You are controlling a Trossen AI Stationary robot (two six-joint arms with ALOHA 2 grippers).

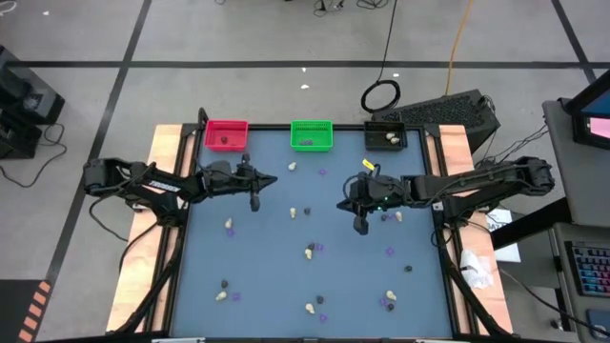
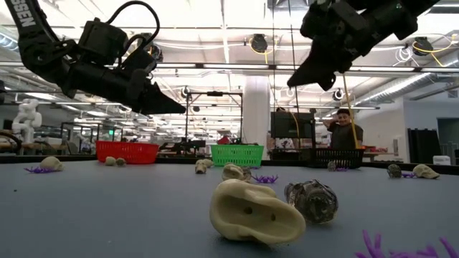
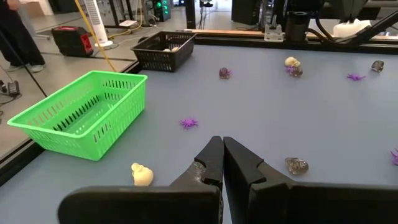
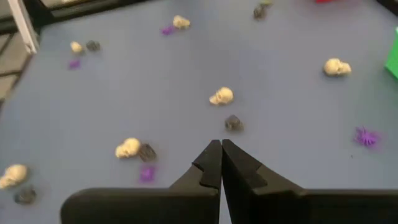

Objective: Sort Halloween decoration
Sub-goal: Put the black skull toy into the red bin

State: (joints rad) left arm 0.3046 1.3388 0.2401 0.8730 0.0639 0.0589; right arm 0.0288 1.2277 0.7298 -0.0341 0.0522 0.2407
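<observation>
Small cream skull-like lumps (image 1: 310,252), dark lumps (image 1: 307,210) and flat purple bits (image 1: 390,252) lie scattered on the blue-grey mat. In the low view a cream lump (image 2: 254,213) and a dark one (image 2: 312,200) lie close together. My left gripper (image 3: 222,144) is shut and holds nothing; it hangs above the mat (image 1: 270,179) short of the green bin (image 3: 81,114), over a bare patch. My right gripper (image 4: 221,146), also shut with nothing in it, hangs above the mat's middle right (image 1: 341,205), over a dark lump (image 4: 233,122).
A red bin (image 1: 226,134), the green bin (image 1: 312,135) and a black bin (image 1: 386,136) stand in a row along the far edge, each with a trinket or so inside. Wooden strips border the mat on both sides. A person (image 2: 346,127) stands in the room behind.
</observation>
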